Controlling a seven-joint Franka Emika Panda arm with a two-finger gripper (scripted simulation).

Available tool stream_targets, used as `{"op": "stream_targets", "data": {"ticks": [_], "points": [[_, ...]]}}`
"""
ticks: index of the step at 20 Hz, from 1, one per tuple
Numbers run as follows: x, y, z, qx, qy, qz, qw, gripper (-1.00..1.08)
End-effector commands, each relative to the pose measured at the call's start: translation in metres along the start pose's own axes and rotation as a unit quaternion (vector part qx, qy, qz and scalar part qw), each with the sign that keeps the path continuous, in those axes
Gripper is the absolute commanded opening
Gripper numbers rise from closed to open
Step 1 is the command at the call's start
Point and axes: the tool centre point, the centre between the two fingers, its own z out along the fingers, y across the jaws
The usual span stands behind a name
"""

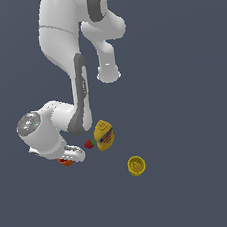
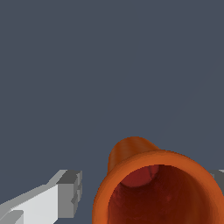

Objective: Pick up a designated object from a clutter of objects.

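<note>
**Orange cup sits between the spread fingers**

Orange-red shows only as a sliver in the exterior view: the orange cup point(image 1: 66, 162) peeks out from under the white wrist of the arm point(image 1: 62, 66), directly beneath the gripper point(image 1: 69, 158), whose fingers are too hidden here to judge. Just beyond the gripper, toward the exterior view's right, lies the tiny red strawberry point(image 1: 89, 144), and touching or nearly touching it on its far side stands the yellow mustard bottle point(image 1: 104, 135). The yellow cup point(image 1: 136, 165) sits well apart from the gripper, farther to the exterior view's right and nearer the camera, its mouth open upward. All rest on a plain dark grey floor point(image 1: 184, 101).

The wrist view looks straight into the orange cup's point(image 2: 153, 188) mouth, with its narrower base pointing away from the camera. One grey-tipped finger point(image 2: 70, 192) stands beside the cup with a clear gap, and the edge of the other shows on the opposite side. The gripper point(image 2: 146, 194) is spread apart around the cup, not clamped on it.
</note>
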Motion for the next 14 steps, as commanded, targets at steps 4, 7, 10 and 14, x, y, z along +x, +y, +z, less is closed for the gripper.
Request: {"op": "stream_targets", "data": {"ticks": [4,7,10,14], "points": [[0.0015,0.0003,0.0026,0.000,0.001,0.000,1.0000,-1.00],[0.0015,0.0003,0.0026,0.000,0.001,0.000,1.0000,-1.00],[0.0015,0.0003,0.0026,0.000,0.001,0.000,1.0000,-1.00],[0.0014,0.0001,0.0023,0.000,0.001,0.000,1.0000,-1.00]]}}
